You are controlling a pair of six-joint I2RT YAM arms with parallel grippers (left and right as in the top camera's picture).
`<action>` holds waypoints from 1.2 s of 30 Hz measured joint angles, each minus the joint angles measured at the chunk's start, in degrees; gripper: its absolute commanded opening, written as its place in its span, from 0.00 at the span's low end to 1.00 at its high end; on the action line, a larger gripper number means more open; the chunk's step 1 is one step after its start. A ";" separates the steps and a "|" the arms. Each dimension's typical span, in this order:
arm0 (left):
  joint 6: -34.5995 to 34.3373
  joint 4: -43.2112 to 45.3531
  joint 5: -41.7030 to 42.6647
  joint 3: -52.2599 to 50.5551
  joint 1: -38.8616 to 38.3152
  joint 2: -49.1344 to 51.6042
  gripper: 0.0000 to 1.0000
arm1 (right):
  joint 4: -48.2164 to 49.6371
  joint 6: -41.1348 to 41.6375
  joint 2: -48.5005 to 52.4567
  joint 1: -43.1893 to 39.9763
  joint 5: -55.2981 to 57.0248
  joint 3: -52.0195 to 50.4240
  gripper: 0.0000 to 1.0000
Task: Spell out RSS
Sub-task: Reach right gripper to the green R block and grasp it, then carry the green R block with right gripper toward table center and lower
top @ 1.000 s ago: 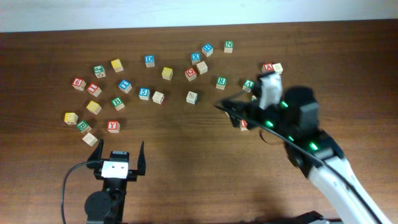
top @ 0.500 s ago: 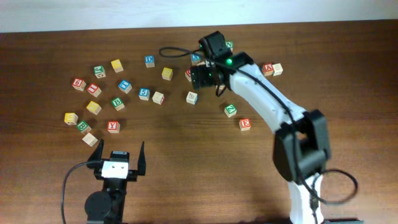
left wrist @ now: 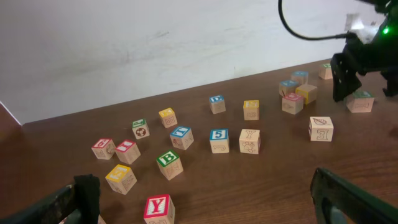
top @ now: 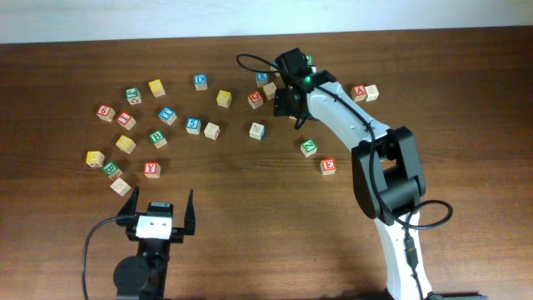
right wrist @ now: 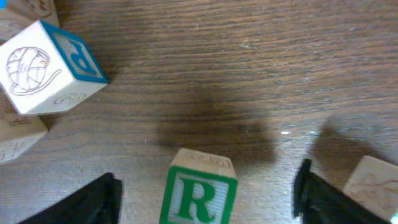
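A green R block [right wrist: 198, 200] stands on the wooden table between the two open fingers of my right gripper [right wrist: 205, 186]; neither finger touches it. In the overhead view my right gripper [top: 289, 103] hangs over the back middle of the block scatter and hides the R block. My left gripper [top: 158, 210] is open and empty near the front left; it also shows in the left wrist view [left wrist: 208, 200]. A blue block marked 5 or S [top: 192, 125] lies in the left cluster, seen too in the left wrist view [left wrist: 219, 140].
Many letter blocks are scattered across the back: red Y [top: 151, 169], green B [top: 157, 138], green Z [top: 309, 147], red E [top: 328, 166], blue P [right wrist: 50, 65] just left of the R block. Another block [right wrist: 373, 180] sits beyond the right finger.
My right arm swung from the right side of the table to the back middle, then shifted slightly right over the R block. The left arm has not moved.
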 measured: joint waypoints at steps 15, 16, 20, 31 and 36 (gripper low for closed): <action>-0.02 0.00 0.00 0.00 0.00 0.00 0.99 | 1.27 0.59 1.09 0.00 -0.20 0.09 0.46; -0.02 0.00 0.00 0.00 0.00 0.00 0.99 | 1.27 0.63 1.11 0.00 -0.20 0.09 0.45; -0.02 0.00 0.00 0.00 0.00 0.00 0.99 | 1.27 0.59 1.11 0.00 -0.20 0.09 0.36; 0.00 0.00 0.00 0.00 0.00 0.00 0.99 | 1.22 0.59 1.11 0.00 -0.35 0.09 0.21; 0.00 0.00 0.00 0.00 0.00 0.00 0.99 | 0.76 0.59 1.11 0.00 -2.01 0.50 0.16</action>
